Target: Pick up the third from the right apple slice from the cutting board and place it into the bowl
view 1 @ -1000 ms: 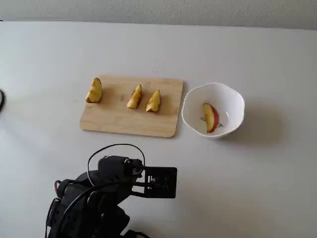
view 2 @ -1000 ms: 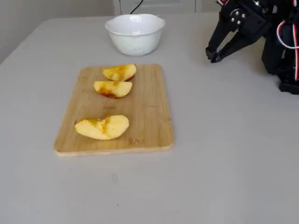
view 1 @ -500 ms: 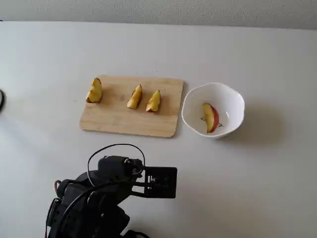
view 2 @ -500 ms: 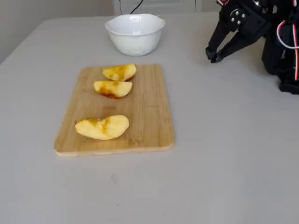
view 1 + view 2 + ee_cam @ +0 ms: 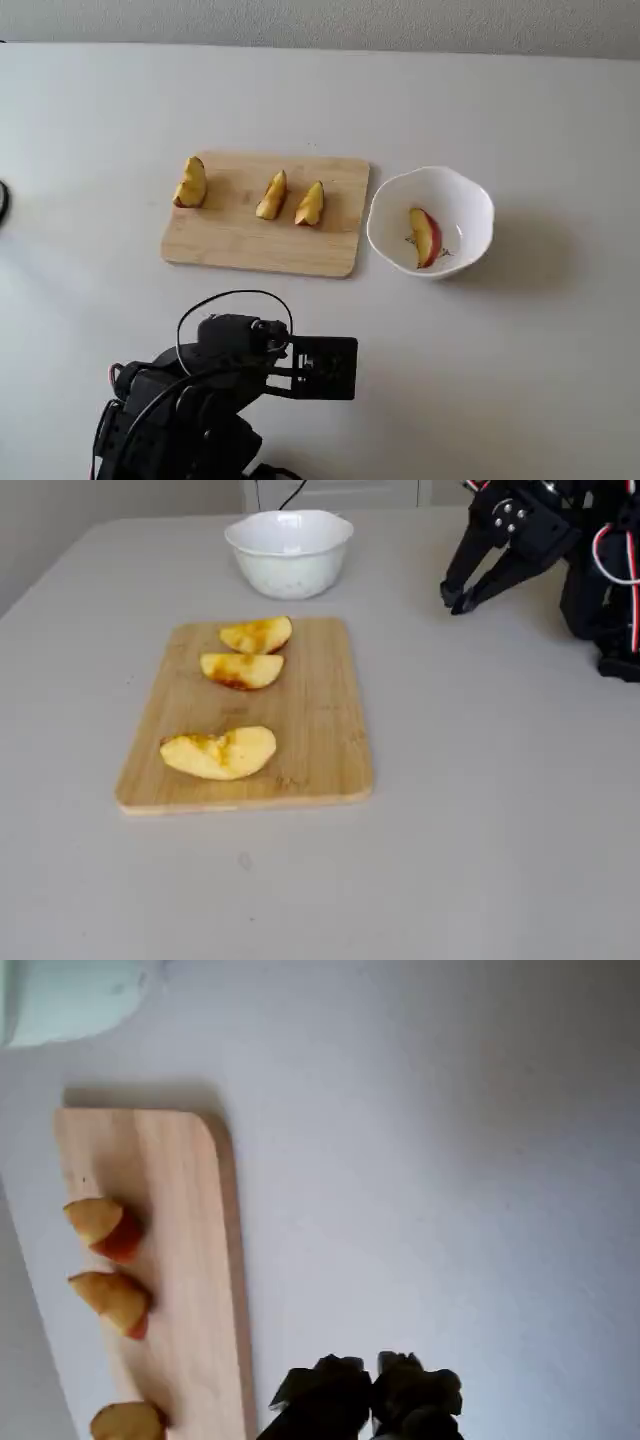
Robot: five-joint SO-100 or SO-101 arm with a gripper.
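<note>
Slice in the bowl, arm clear – little left to spoil

The apple slice lies inside the bowl, just right of the cutting board in a fixed view; three yellow wedges sit on the board. The gripper hangs off the board's near side, fingers nearly together, holding nothing. One likely risk – a careless swing over the board nudging a wedge or the bowl. The table is plain pale grey and bare, a light wall behind.
</note>
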